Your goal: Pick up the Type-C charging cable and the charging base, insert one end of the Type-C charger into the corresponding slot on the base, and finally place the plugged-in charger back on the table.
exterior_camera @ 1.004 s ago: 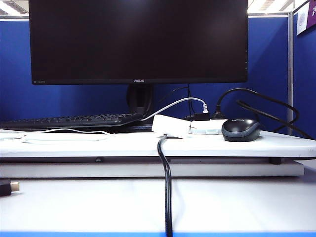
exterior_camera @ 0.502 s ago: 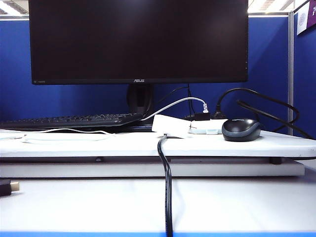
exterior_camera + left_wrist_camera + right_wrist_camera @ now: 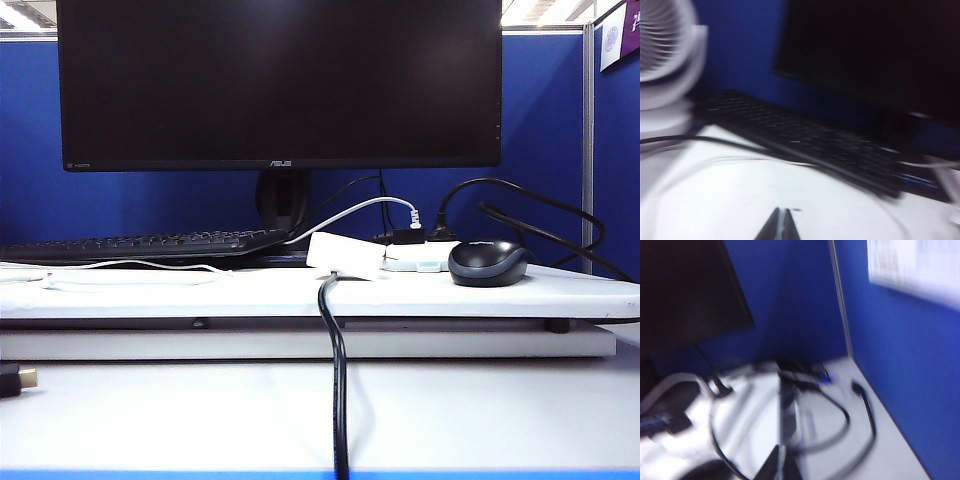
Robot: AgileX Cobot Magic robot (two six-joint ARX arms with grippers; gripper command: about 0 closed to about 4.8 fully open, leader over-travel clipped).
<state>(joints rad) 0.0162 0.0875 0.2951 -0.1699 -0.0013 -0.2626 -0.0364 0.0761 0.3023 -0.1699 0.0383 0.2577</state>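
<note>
The left gripper (image 3: pixel 781 225) was seen pressed closed and empty above the white table (image 3: pixel 740 200), near a black keyboard (image 3: pixel 805 137) and a white fan (image 3: pixel 662 55). The right gripper (image 3: pixel 779 462) was likewise closed on nothing, over blurred black cables (image 3: pixel 840 425). On the raised board, the charging base (image 3: pixel 345 253) lay beside a black mouse (image 3: pixel 488 263); the Type-C charging cable (image 3: pixel 130 266) trailed at far left.

The exterior view sits low at the front of the desk (image 3: pixel 480 410), looking level at the monitor (image 3: pixel 280 80) and keyboard (image 3: pixel 140 243). The left wrist view, blurred, looks past its closed fingers (image 3: pixel 780 226) across the desk toward that keyboard (image 3: pixel 805 137) and monitor (image 3: pixel 875 50). The right wrist view, also blurred, faces the blue partition (image 3: pixel 890 355) and looped black cables (image 3: pixel 840 425), sharing the monitor (image 3: pixel 685 290).
</note>
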